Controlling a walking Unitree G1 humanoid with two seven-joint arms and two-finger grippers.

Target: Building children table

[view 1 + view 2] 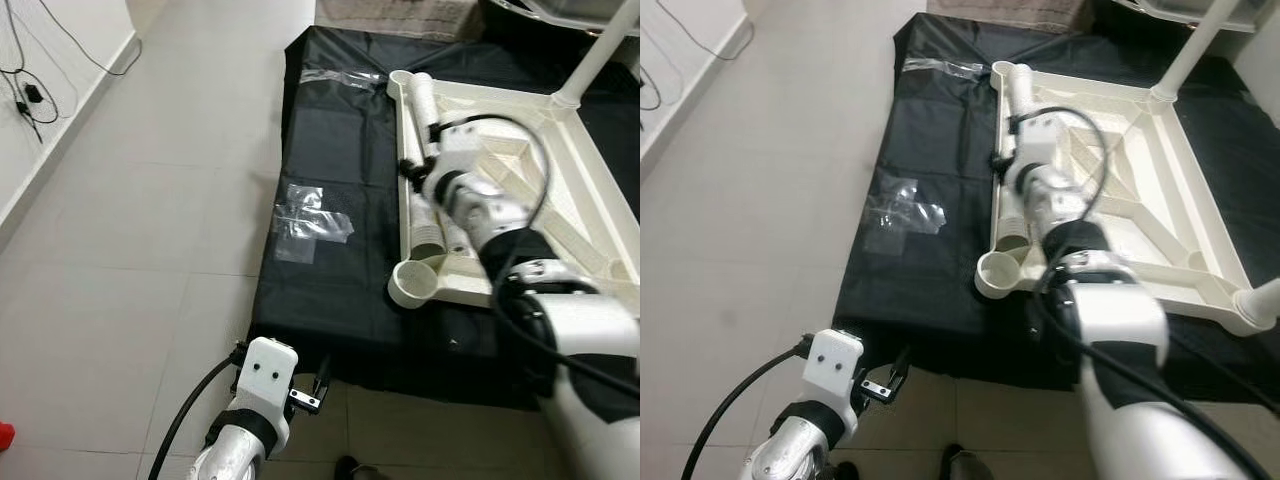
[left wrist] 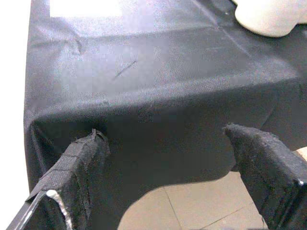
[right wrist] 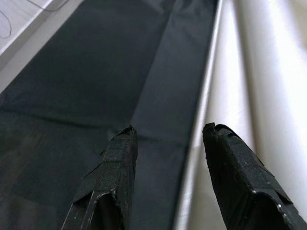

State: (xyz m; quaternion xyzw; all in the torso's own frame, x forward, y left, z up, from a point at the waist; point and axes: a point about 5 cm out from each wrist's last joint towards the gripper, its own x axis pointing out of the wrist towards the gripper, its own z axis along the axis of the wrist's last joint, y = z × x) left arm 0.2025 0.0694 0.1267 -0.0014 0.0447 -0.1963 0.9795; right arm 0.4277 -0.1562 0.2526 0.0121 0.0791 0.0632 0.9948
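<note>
A cream table top (image 1: 590,215) lies upside down on a black cloth (image 1: 340,160) spread over a raised table. One white leg (image 1: 600,50) stands in its far corner socket. Loose white legs (image 1: 420,105) lie inside its left rim, and the near-left socket (image 1: 415,283) is hollow. My right arm reaches forward to that left rim. The right gripper (image 3: 170,130) is open, its fingers straddling the rim edge over the cloth. My left gripper (image 2: 165,134) is open and low by the cloth's near-left corner, holding nothing.
A crumpled clear plastic wrap (image 1: 310,220) lies on the cloth left of the table top. Clear tape (image 1: 335,75) sits near the cloth's far edge. Cables (image 1: 30,95) run along the left wall. A red object (image 1: 5,435) lies at the floor's left edge.
</note>
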